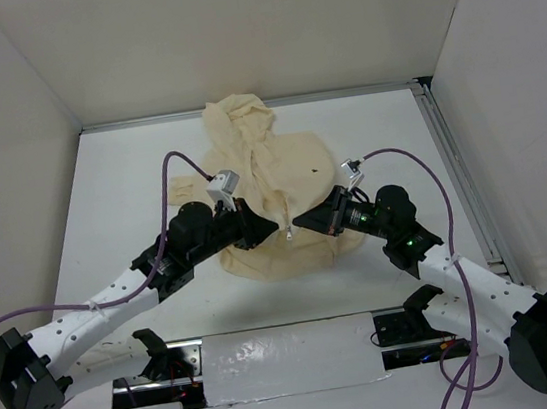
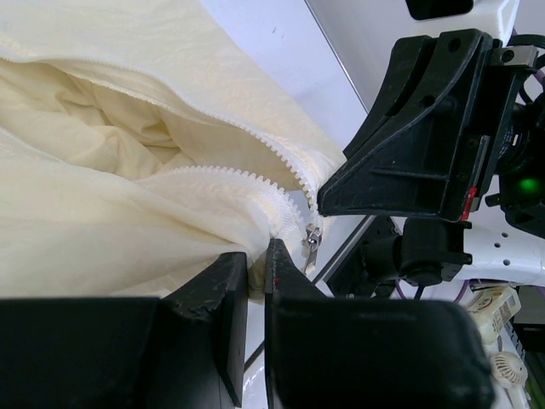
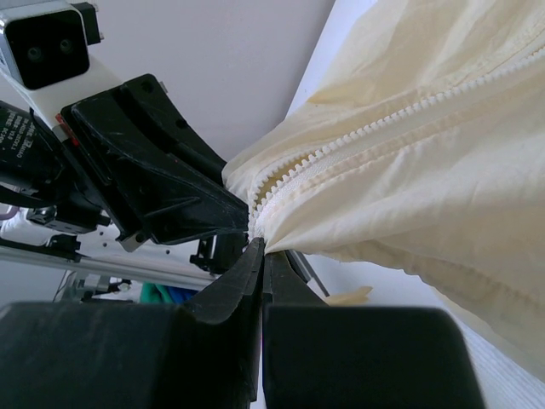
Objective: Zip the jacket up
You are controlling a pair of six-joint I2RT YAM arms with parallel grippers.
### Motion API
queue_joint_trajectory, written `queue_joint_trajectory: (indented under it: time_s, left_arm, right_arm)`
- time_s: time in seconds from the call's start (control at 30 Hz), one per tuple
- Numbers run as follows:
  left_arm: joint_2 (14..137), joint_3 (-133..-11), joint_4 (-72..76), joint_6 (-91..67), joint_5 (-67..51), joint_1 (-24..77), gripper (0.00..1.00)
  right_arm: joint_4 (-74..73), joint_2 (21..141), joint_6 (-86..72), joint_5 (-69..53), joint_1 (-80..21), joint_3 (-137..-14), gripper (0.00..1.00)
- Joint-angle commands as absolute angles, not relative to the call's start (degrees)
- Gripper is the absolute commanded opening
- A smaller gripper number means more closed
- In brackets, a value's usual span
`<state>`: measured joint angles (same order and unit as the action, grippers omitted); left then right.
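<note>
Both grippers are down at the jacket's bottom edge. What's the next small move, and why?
Probably open the left gripper and re-grip, while the right gripper anchors the jacket. The tab hangs free at the bottom edge, the zipper teeth above it are parted, and both grippers pinch only fabric.

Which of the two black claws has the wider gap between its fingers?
The left gripper: its jaws stand slightly apart, with the jacket cloth pinched between them. The right gripper has its jaws pressed nearly together on the jacket's edge.

The left pincer [image 1: 278,229] and right pincer [image 1: 297,220] crowd jacket [image 1: 288,157] hem (sides open).
</note>
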<state>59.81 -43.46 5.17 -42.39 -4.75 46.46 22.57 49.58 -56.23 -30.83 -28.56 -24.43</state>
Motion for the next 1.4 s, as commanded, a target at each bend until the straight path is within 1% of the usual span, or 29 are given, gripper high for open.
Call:
queue_joint_trajectory:
  time_s: [0.0,0.33,0.63,0.77,0.83,0.97,1.1,1.13,1.2,1.27,1.3,1.37]
  left_arm:
    - [59.9,-43.2,8.8,-41.2,-4.9,47.0,0.00]
    - [58.9,-42.2,10.4,-40.8,-6.0,47.4,0.00]
    - [57.0,-39.1,15.0,-38.3,-9.8,47.5,0.00]
    - [55.7,-37.9,16.3,-38.1,-9.8,47.5,0.00]
    - [55.6,-38.2,16.2,-37.5,-10.1,47.5,0.00]
    - [57.1,-39.1,16.2,-36.7,-12.4,47.5,0.00]
    - [57.8,-40.4,13.9,-37.5,-12.2,47.5,0.00]
    - [57.9,-41.1,13.5,-37.4,-12.5,47.5,0.07]
    - [57.8,-41.5,13.4,-37.6,-13.4,47.5,0.27]
    - [57.5,-41.1,14.3,-37.4,-14.2,47.5,0.29]
    - [57.5,-40.9,14.7,-37.4,-14.4,47.5,0.33]
    - [57.5,-40.6,15.0,-37.8,-14.5,47.5,0.35]
  right_arm:
    - [26.7,49.0,-57.1,-31.5,-28.0,-26.8,0.00]
    - [24.2,49.0,-56.4,-30.6,-28.0,-27.9,0.00]
    - [26.0,51.1,-57.6,-31.5,-27.9,-28.2,0.00]
    - [22.0,51.4,-55.3,-30.7,-28.5,-29.4,0.00]
    - [21.7,51.8,-54.4,-31.5,-28.5,-29.0,0.00]
    - [27.1,52.5,-53.8,-36.9,-28.7,-27.9,0.00]
    - [26.1,53.6,-51.5,-39.7,-29.2,-29.4,0.00]
    - [26.8,53.9,-51.5,-40.2,-29.4,-29.4,0.00]
    - [26.9,54.7,-51.6,-40.6,-29.8,-29.6,0.00]
    - [27.2,55.0,-51.9,-40.4,-30.1,-29.6,0.00]
    - [28.3,55.2,-52.5,-40.5,-30.1,-29.3,0.00]
    - [29.3,54.8,-52.7,-40.2,-30.6,-29.0,0.00]
